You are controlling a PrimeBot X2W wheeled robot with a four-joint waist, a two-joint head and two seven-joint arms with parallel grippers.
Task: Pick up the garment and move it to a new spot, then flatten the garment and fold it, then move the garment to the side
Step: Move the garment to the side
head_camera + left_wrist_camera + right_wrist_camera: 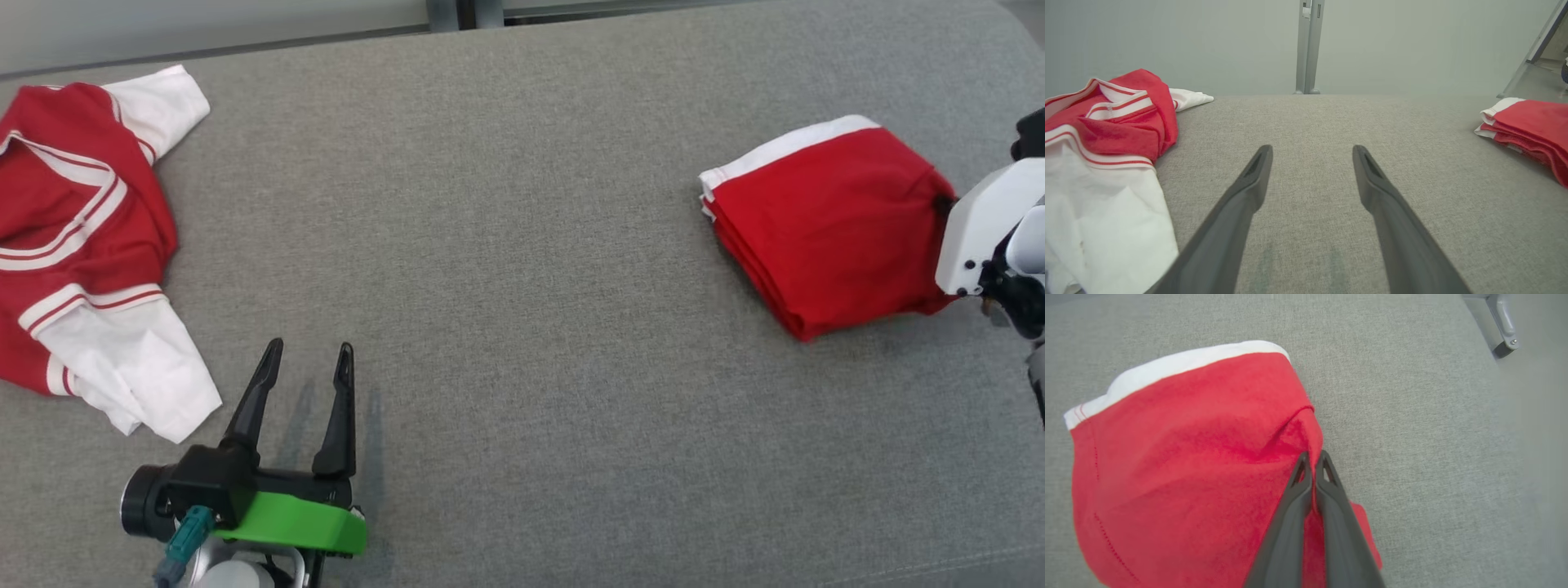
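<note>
Head view: the folded red garment (824, 224) lies on the grey counter (522, 327) at 3 o'clock. A crumpled shirt (82, 245) sits at 9 o'clock. The left jaws, at 7 o'clock, stand apart and empty.

Left wrist view: they hang over bare counter.

Right wrist view: the right jaws are pressed together on a pinch of red cloth at the stack's edge. It looks soft, light and limp. The layers may slide, so gripping all of them at the fold seems safest.

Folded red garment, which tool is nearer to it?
Right. The right tool pinches the folded red garment at its edge; the left tool sits open, well apart, beside the crumpled jersey.
</note>
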